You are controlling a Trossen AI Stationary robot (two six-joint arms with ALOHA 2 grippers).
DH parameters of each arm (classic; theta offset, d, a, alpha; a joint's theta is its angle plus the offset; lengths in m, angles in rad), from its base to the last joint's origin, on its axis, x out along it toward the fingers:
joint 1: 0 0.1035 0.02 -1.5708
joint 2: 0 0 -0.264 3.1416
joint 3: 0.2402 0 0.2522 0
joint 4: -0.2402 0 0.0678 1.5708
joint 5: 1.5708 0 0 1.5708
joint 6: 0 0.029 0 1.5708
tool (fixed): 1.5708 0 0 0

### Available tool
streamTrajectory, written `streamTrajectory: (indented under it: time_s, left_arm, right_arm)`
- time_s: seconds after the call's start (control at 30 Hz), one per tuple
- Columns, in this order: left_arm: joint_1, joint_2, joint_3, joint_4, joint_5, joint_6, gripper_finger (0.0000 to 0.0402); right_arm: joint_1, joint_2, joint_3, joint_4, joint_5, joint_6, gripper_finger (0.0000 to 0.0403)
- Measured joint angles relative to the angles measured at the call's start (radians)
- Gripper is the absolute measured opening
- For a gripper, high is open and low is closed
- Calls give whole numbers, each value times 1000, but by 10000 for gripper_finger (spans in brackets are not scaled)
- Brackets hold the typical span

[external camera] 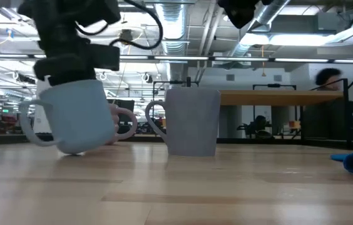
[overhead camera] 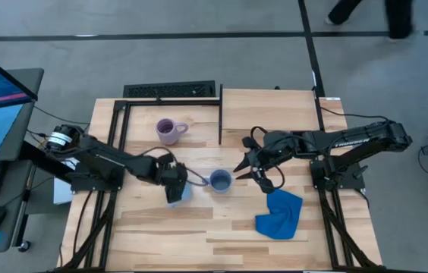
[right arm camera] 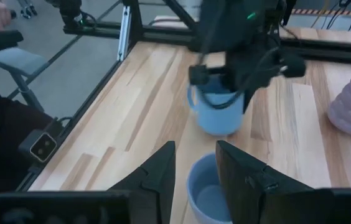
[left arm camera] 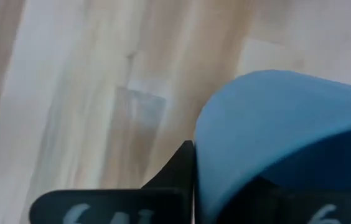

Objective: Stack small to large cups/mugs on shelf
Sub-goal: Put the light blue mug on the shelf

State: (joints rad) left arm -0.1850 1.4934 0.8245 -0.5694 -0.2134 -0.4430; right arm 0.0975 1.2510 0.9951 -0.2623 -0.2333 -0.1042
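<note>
light blue mug (left arm camera: 275, 137) close-up | dark fingers (left arm camera: 169, 180) alongside | plank tabletop (left arm camera: 88, 81) beneath

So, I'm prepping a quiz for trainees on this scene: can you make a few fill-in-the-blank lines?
1. The left gripper is shut on the ____ mug.
2. That mug is tilted, its base partly ____ the table.
3. The grey-blue mug stands ____ near the right gripper.
4. The blue cloth lies on the ____.

Missing words: light blue; off; upright; table
</note>
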Motion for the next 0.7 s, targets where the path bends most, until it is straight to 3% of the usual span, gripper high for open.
streamTrajectory:
  time_s: [0.2, 0.47, 0.7]
  left_arm:
    - [106, -62, 79, -17, 155, 77, 2]
    - [174, -94, 352, -197, 94, 198, 1]
    - [198, -84, 509, -170, 90, 273, 0]
  right_arm:
    - [0, 0, 0, -36, 0, 1, 139]
    - [0, 0, 0, -104, 0, 7, 138]
    - [-17, -76, -7, -181, 22, -25, 137]
